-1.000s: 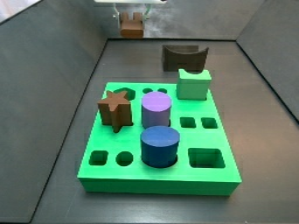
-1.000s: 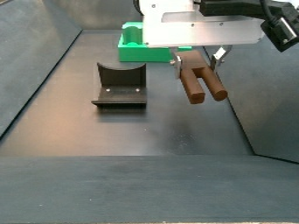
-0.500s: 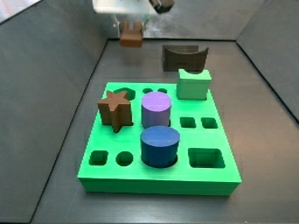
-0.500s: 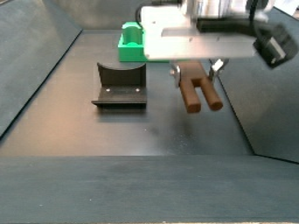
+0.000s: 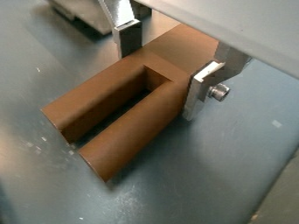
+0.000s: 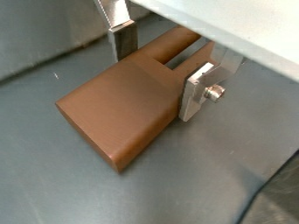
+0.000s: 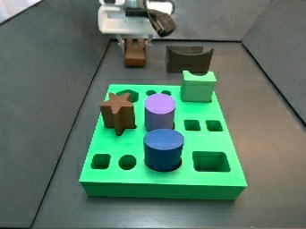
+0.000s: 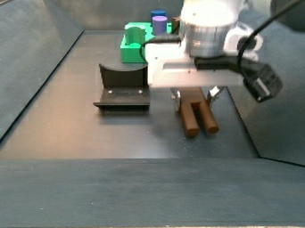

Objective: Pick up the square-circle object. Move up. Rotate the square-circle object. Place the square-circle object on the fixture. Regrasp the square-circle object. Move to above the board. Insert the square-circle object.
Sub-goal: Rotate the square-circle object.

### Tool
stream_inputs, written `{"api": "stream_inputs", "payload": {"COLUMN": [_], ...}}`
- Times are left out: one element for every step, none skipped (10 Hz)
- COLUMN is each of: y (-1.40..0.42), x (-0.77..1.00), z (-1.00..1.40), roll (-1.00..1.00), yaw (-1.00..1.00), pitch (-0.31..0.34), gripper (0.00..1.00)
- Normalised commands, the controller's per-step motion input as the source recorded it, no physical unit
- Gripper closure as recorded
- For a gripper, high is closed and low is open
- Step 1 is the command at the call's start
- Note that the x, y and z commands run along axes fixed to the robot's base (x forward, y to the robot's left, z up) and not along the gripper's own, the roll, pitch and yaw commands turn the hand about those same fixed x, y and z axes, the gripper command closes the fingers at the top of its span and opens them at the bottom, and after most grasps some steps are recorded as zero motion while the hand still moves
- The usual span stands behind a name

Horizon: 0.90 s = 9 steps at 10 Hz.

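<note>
The square-circle object (image 8: 197, 118) is a reddish-brown piece with two long prongs. It hangs in my gripper (image 8: 197, 93) low over the dark floor, to the right of the fixture (image 8: 121, 86). I cannot tell if it touches the floor. In both wrist views the silver fingers (image 5: 128, 35) (image 6: 197, 87) press on its blocky end (image 5: 117, 114) (image 6: 122, 109), so the gripper (image 5: 163, 61) (image 6: 160, 66) is shut on it. In a side view the gripper (image 7: 135, 40) holds the object (image 7: 135, 55) beyond the green board (image 7: 120, 174), left of the fixture (image 7: 188, 59).
The board holds a brown star peg (image 7: 117, 112), a purple cylinder (image 7: 160, 112), a blue cylinder (image 7: 164, 148) and a pale green block (image 7: 199, 85). Grey walls enclose the floor on both sides (image 8: 36, 71).
My gripper has come down with the square-circle object still in it, from well above the floor to low over it. The fixture and the board have not moved.
</note>
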Motion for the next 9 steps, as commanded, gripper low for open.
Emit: {"api": "stream_inputs", "payload": {"y": [0.0,0.0,0.0,0.0,0.0,0.0,0.0,0.0,0.01], "x": [0.04,0.0,0.0,-0.01,-0.02,-0.01,-0.01,-0.02,-0.02], "z": [-0.19,0.0,1.0,1.0,1.0,1.0,1.0,1.0,1.0], "roll": [-0.03,0.0,0.0,0.0,-0.01,-0.01,0.0,0.0,0.0], "yaw": [0.01,0.0,0.0,0.0,0.0,0.0,0.0,0.0,-0.01], "pitch": [-0.015,0.0,0.0,0.009,0.033,0.056,0.061,0.065,0.06], "gripper": [1.0,0.0,0.0,0.0,0.0,0.0,0.0,0.0,0.0]}}
